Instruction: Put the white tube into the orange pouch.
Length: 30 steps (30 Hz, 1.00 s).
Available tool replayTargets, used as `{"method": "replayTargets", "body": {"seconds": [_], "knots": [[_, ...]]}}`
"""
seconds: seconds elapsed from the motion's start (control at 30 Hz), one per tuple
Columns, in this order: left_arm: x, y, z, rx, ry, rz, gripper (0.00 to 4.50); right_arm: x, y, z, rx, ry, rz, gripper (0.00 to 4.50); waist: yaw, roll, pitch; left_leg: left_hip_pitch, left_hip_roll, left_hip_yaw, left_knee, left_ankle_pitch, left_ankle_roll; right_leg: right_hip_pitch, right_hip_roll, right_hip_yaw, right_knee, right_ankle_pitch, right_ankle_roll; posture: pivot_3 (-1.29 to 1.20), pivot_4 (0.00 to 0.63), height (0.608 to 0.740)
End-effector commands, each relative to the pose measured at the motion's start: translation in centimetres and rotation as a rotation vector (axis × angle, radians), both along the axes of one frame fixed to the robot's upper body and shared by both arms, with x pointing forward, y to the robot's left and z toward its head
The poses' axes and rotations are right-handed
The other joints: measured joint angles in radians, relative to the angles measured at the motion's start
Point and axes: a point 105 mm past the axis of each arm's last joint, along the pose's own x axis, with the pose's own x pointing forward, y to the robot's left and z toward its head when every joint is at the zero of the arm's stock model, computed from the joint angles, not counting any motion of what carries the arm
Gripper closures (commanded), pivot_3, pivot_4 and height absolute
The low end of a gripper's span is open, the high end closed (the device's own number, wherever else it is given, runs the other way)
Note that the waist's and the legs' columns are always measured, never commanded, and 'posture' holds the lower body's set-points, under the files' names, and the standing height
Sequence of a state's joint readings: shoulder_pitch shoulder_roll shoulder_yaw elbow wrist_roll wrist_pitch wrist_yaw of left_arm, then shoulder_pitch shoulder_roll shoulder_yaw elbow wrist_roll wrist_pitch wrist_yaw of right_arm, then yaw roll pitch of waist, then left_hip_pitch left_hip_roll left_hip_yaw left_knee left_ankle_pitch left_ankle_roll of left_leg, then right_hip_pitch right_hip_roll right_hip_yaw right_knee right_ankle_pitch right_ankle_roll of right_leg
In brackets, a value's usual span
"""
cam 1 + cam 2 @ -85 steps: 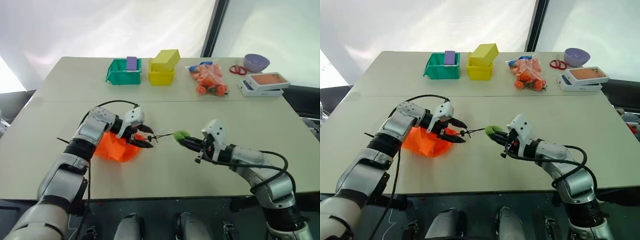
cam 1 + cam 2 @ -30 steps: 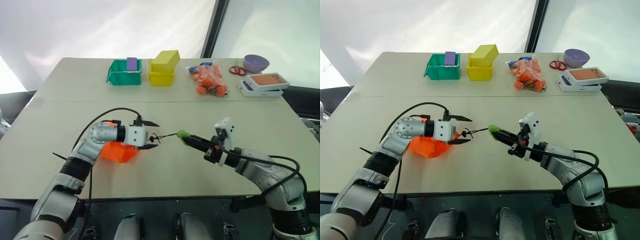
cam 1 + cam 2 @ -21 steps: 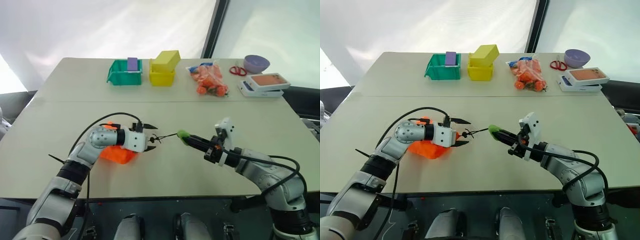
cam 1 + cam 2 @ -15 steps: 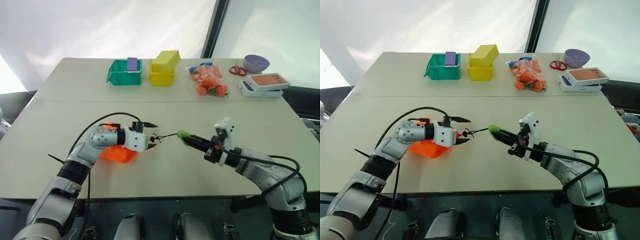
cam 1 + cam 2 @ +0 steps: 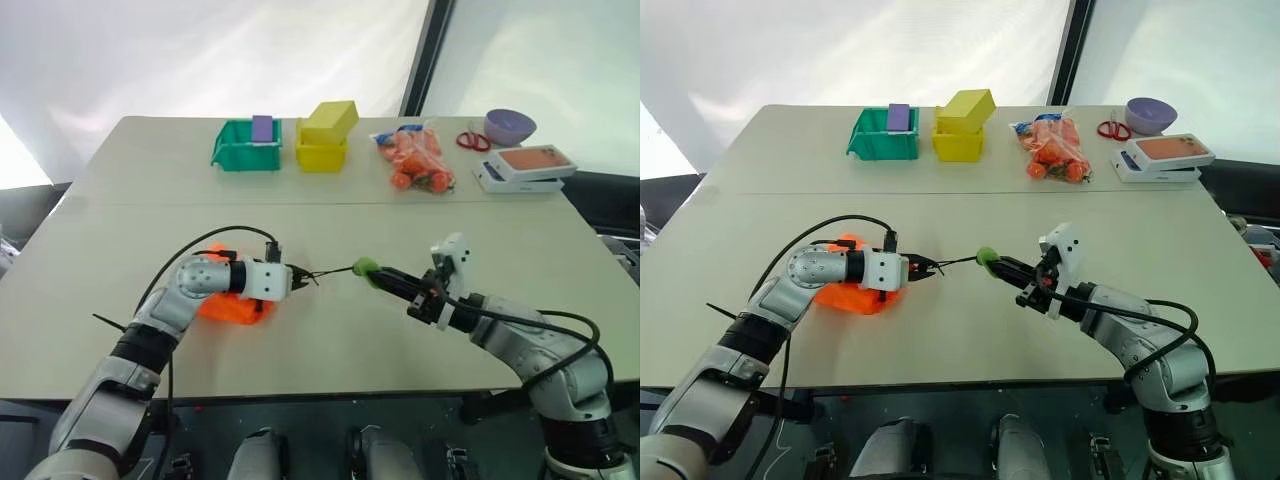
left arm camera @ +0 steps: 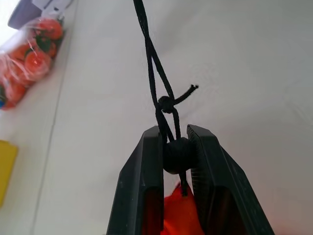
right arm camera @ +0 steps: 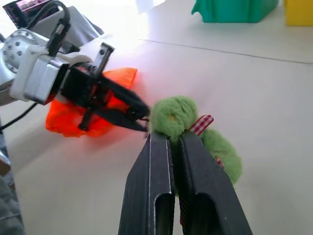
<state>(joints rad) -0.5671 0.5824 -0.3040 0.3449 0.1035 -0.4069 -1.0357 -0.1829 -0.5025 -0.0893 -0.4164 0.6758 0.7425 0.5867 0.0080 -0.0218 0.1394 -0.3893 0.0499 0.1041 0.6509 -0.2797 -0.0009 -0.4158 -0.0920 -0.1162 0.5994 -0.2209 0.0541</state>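
Left pincer (image 6: 174, 142) clamped on cord toggle (image 6: 176, 155)

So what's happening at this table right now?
The robot is working the orange pouch by its drawstring. The left end effector is shut on the black cord lock at the pouch's mouth, while the right end effector is shut on the fuzzy green piece at the cord's far end, stretching the cord between them above the table.

I see a wide beige table (image 5: 420, 215) with a seam line across it. Behind the table hangs a white translucent sheet (image 5: 200, 55) that lets soft daylight through. A dark pole (image 5: 425, 50) stands between two panels of this sheet.
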Motion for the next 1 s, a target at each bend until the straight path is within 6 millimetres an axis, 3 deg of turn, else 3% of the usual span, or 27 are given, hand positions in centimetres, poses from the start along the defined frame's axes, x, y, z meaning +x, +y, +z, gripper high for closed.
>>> {"method": "replayTargets", "body": {"seconds": [0.03,0.33,0.63,0.8,0.93,1.0], "knots": [[-0.8,1.7,1.0,-0.032,0.089,0.035,4.25,2.2,-2.7,0.7,-0.061,-0.074,-0.173,4.5,-0.002,0.0,0.0,0.0,0.0,0.0,0.0,0.0,0.0,0.0,0.0,0.0,0.0,0.0,0.0,0.0,0.15,0.74],[-4.0,5.2,0.3,0.027,0.283,0.117,4.25,3.7,-4.4,-0.1,-0.127,-0.076,-0.26,4.5,-0.008,0.001,0.0,0.0,0.001,0.0,0.0,0.0,0.0,0.0,0.001,0.0,0.001,0.0,0.0,0.0,0.15,0.74],[-5.1,5.7,0.1,0.02,0.35,0.162,4.25,3.7,-2.9,-0.4,-0.151,-0.084,-0.196,4.5,-0.006,0.002,0.0,0.0,0.001,0.0,0.0,0.0,0.0,0.0,0.0,0.001,0.0,0.0,0.0,0.0,0.15,0.74],[-4.8,5.5,0.6,-0.035,0.405,0.181,1.83,3.5,-1.9,-0.5,-0.157,-0.086,-0.152,4.5,-0.006,0.002,0.0,0.0,0.001,0.0,0.0,0.0,0.0,0.0,0.001,0.001,0.0,0.0,0.0,0.0,0.15,0.74],[-3.8,5.1,2.7,-0.19,0.458,0.226,0.0,2.5,-0.8,-0.4,-0.168,-0.092,-0.079,2.94,-0.003,0.002,0.0,0.0,0.001,0.0,0.0,0.0,0.0,0.0,0.001,0.001,0.0,0.0,0.0,0.0,0.15,0.74],[-3.7,5.4,3.8,-0.267,0.528,0.247,0.0,2.5,-0.8,-0.3,-0.169,-0.1,-0.087,1.87,-0.003,0.002,0.0,0.0,0.001,0.0,0.0,0.0,0.0,0.0,0.001,0.001,0.0,0.0,0.0,0.0,0.15,0.74]]}}
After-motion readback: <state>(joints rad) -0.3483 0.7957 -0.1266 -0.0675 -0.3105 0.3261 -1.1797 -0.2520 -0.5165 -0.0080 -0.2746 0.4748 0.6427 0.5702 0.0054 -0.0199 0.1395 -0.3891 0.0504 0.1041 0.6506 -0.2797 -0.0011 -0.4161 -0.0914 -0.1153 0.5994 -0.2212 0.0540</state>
